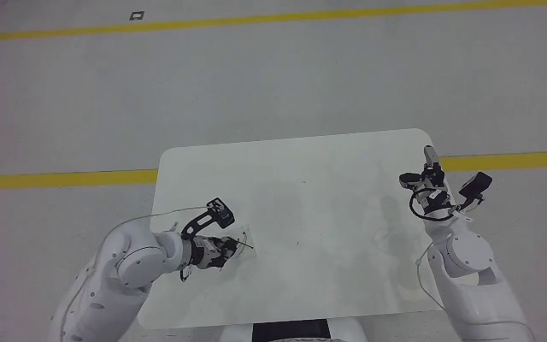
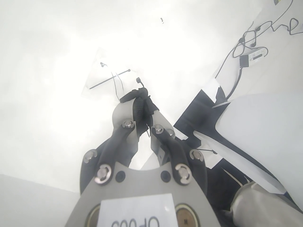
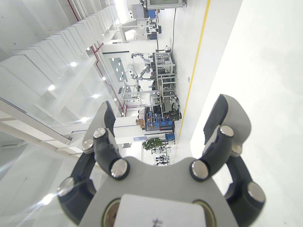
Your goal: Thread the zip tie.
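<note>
While right tool (image 3: 164,109) gapes empty, left tool (image 2: 142,100) seemingly pinches a zip tie (image 2: 138,80).

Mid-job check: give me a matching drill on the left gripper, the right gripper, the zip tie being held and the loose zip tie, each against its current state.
Column one:
1. left gripper
2. right gripper
3. loose zip tie
4. held zip tie

Column two:
A. open and empty
B. lying flat, gripped by nothing
C. shut on a thin black strap
D. clamped, its head sticking out past the tips

Pairs: 1-C, 2-A, 3-B, 4-D
</note>
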Robot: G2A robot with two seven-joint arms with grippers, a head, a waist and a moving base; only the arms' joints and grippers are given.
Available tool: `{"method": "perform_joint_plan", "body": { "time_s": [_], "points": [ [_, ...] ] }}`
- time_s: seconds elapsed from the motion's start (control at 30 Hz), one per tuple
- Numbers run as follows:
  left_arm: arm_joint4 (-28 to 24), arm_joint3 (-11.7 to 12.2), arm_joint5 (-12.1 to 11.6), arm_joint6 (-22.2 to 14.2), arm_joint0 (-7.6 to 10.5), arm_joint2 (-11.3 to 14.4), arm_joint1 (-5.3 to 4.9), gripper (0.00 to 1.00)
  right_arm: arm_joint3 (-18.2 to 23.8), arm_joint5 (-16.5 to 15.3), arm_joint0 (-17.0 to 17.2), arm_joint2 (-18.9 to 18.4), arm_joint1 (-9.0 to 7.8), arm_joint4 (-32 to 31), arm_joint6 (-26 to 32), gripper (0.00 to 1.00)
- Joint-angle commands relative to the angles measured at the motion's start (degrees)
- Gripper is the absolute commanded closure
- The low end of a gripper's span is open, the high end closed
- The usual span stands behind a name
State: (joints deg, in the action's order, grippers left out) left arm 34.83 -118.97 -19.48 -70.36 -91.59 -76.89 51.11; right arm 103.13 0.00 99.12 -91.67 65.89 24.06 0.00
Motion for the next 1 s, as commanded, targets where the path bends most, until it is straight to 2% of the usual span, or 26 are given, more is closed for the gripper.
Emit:
{"method": "perform_joint_plan", "body": {
  "time_s": [0.0,0.2,0.27,0.3,0.43,0.63,0.97],
  "points": [
    [0.0,0.0,0.0,0.1,0.03,0.0,-0.09,1.0,0.0,0.0,0.0,0.0,0.0,0.0,0.0,0.0],
    [-0.1,0.1,0.0,0.5,0.03,0.1,-0.07,1.0,0.0,0.0,0.0,0.0,0.0,0.0,0.0,0.0],
    [-1.3,1.4,0.0,1.8,0.46,0.7,-0.09,1.0,0.0,0.0,0.0,0.0,0.0,0.0,0.0,0.0],
    [-3.5,2.4,0.0,1.9,1.08,0.8,-0.17,1.0,0.0,0.0,0.0,0.0,0.0,0.0,0.0,0.0],
    [-12.5,3.8,0.0,-0.1,3.48,0.9,-0.97,1.0,0.0,0.0,0.0,0.0,0.0,0.0,0.0,0.0],
    [-23.1,6.4,0.0,-2.8,5.76,0.8,-2.52,1.0,0.0,0.0,0.0,0.0,0.0,0.0,0.0,0.0],
    [-34.2,10.0,0.0,-5.6,7.11,-0.7,-4.28,1.0,0.0,0.0,0.0,0.0,0.0,0.0,0.0,0.0]
  ]
}}
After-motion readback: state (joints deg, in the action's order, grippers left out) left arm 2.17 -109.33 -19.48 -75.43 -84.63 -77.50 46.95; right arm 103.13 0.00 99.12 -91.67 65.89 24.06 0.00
